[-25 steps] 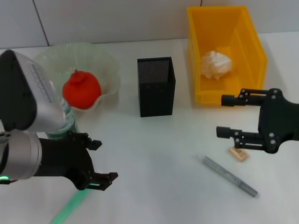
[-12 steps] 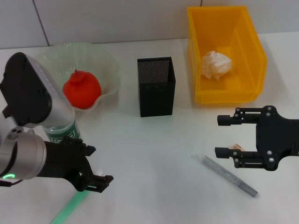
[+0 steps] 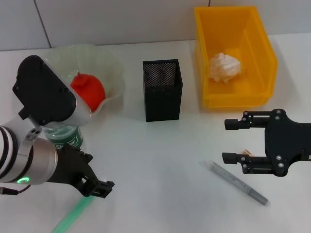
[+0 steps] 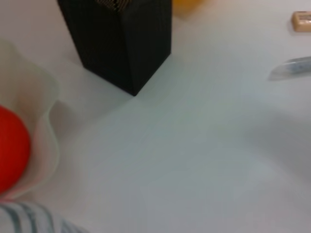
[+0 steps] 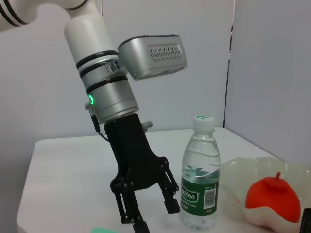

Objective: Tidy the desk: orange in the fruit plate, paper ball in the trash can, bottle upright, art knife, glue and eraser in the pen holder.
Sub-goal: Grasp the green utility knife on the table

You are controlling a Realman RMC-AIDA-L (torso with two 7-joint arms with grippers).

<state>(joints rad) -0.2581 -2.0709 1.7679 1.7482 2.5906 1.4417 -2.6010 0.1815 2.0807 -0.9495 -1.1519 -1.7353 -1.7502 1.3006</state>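
The orange (image 3: 90, 90) lies in the fruit plate (image 3: 112, 64). The paper ball (image 3: 224, 66) sits in the yellow trash can (image 3: 265, 58). The bottle (image 5: 199, 179) stands upright beside the plate, mostly hidden by my left arm in the head view. My left gripper (image 3: 96, 172) is open and empty, just in front of the bottle. My right gripper (image 3: 229, 141) is open above the table, with the beige eraser (image 3: 246, 153) peeking out by its lower finger. The grey art knife (image 3: 236, 183) lies just in front of it. The black mesh pen holder (image 3: 163, 90) stands mid-table.
A long green stick (image 3: 72, 217) lies at the front left edge under my left gripper. In the left wrist view the pen holder (image 4: 126, 43), plate rim (image 4: 46, 116) and eraser (image 4: 301, 19) show. The trash can stands behind my right gripper.
My left arm has barely moved, with its gripper about where it was and the bottle left standing. My right gripper has come forward over the eraser.
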